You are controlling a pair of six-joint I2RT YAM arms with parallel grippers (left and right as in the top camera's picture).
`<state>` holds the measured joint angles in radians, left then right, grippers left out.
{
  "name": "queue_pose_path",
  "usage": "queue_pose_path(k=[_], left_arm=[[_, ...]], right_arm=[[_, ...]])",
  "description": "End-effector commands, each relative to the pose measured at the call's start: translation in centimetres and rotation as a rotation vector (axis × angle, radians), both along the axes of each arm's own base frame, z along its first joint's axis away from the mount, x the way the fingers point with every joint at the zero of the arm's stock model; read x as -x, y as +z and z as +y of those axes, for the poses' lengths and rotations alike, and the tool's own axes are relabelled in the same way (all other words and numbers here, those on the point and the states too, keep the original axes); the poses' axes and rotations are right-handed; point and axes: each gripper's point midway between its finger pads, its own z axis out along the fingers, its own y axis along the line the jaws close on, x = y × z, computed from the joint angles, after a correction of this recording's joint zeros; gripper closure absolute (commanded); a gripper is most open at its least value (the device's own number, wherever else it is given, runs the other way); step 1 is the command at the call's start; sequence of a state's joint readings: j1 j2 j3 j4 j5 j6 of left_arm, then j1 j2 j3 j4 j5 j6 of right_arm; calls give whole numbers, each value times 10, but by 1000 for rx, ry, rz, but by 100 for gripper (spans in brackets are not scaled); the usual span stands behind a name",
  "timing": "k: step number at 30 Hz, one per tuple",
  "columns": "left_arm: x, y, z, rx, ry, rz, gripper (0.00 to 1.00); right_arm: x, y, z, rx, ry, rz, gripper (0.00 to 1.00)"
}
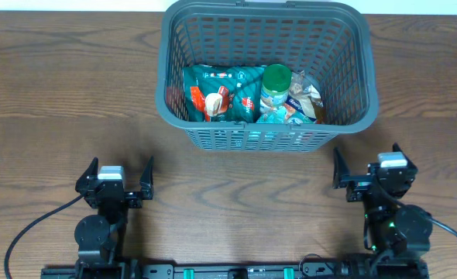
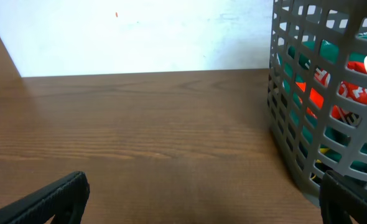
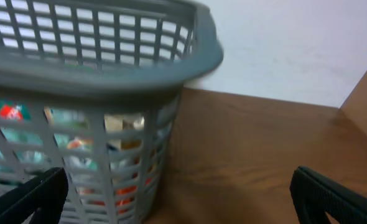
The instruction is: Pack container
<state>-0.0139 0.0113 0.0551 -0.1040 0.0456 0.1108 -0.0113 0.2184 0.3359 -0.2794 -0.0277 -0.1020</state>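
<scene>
The dark grey slotted basket (image 1: 265,136) stands at the far middle of the wooden table. Inside lie teal snack packets (image 1: 225,91), a green-lidded jar (image 1: 276,80) and a pale packet (image 1: 304,99). The basket's side also shows in the left wrist view (image 2: 295,124) and in the right wrist view (image 3: 109,56). My left gripper (image 1: 120,177) is open and empty near the front left, well short of the basket. My right gripper (image 1: 368,164) is open and empty near the front right, just before the basket's right corner.
The brown wooden table (image 1: 58,101) stretches to both sides of the basket. A white wall (image 2: 140,31) stands behind the table's far edge. Black cables run from both grippers toward the front edge.
</scene>
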Motion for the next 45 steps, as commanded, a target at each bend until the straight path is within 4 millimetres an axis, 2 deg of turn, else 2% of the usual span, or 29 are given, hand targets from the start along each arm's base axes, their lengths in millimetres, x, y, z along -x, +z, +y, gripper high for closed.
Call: queue_pose_path(k=[1, 6, 23, 31, 38, 45], left_arm=[[0, -15, 2, -17, 7, 33, 1], [0, -15, 2, -17, 7, 33, 1], [0, -15, 2, -17, 7, 33, 1], [0, -15, 2, -17, 7, 33, 1], [0, -15, 2, -17, 7, 33, 1], [0, -15, 2, -17, 7, 33, 1]], right_arm=[[1, -15, -1, -34, -6, 2, 1], [1, -39, -1, -35, -6, 4, 1], [-3, -62, -2, -34, -15, -65, 1], [-5, -61, -9, -40, -56, -96, 1], [-3, -57, -34, -110, -210, -122, 1], [-2, -57, -35, -133, -219, -122, 1]])
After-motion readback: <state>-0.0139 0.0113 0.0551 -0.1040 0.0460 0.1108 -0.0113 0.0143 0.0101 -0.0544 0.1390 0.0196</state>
